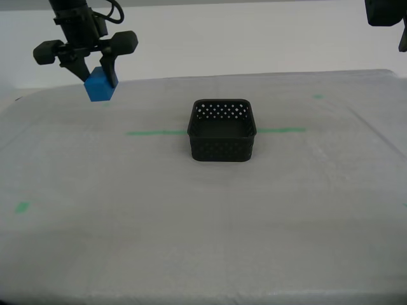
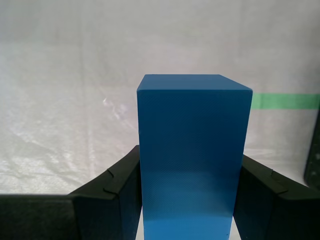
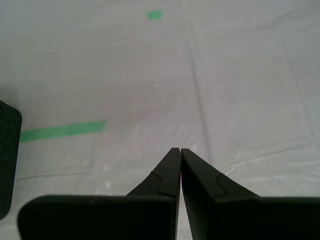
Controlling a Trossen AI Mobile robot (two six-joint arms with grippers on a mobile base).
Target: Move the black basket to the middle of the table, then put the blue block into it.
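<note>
One claw (image 2: 187,200) gripping blue block (image 2: 192,155), basket (image 1: 222,130) centred

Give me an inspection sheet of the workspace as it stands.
Surface: table, pale sheeting, green tape line and small tape bits.
Job's things: black basket upright on the tape line, empty; blue block held above the table at the exterior view's left.
Clutter: nothing seen.
Grippers: my second gripper shut on the blue block; my first gripper shut, empty.
Cables: black cable looped on the block-holding arm.
Surroundings: plain pale wall.
</note>
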